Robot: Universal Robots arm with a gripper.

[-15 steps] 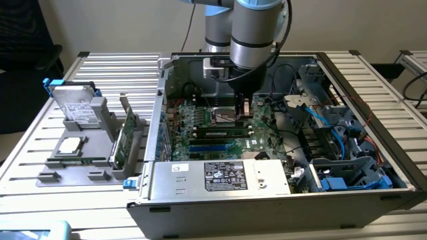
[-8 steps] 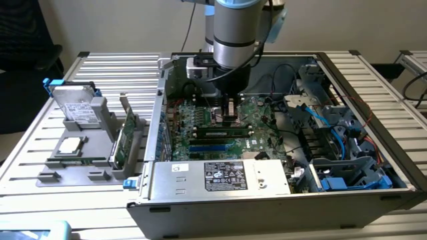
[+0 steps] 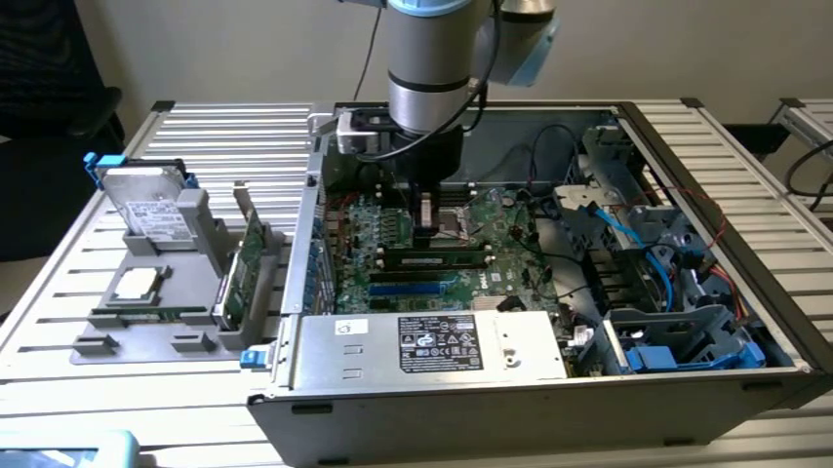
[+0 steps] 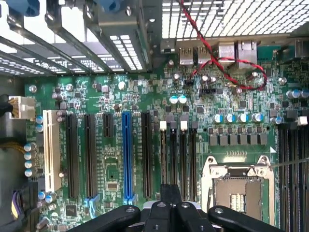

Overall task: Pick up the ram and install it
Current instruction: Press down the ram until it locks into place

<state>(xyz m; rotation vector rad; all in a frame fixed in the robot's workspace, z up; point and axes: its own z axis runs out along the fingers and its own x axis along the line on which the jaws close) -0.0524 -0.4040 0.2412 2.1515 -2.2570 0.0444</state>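
Observation:
The ram (image 3: pixel 150 314) is a long thin green stick lying flat near the front of the grey tray (image 3: pixel 143 346), outside the computer case on the exterior view's left. My gripper (image 3: pixel 426 229) hangs inside the open case over the motherboard (image 3: pixel 390 234), far from the ram. In the wrist view the gripper (image 4: pixel 171 193) is shut, its black fingers (image 4: pixel 166 193) pressed together with nothing between them, above the black memory slots and beside the CPU socket (image 4: pixel 236 188). A dark stick (image 3: pixel 436 259) with a green edge stands in one memory slot.
The tray also carries a hard drive (image 3: pixel 143 205), a square chip (image 3: pixel 135 285) and an upright green expansion card (image 3: pixel 248 263). The case wall (image 3: pixel 306 244) stands between tray and motherboard. A power supply (image 3: pixel 430 341) and blue cables (image 3: pixel 651 263) crowd the case's near and right sides.

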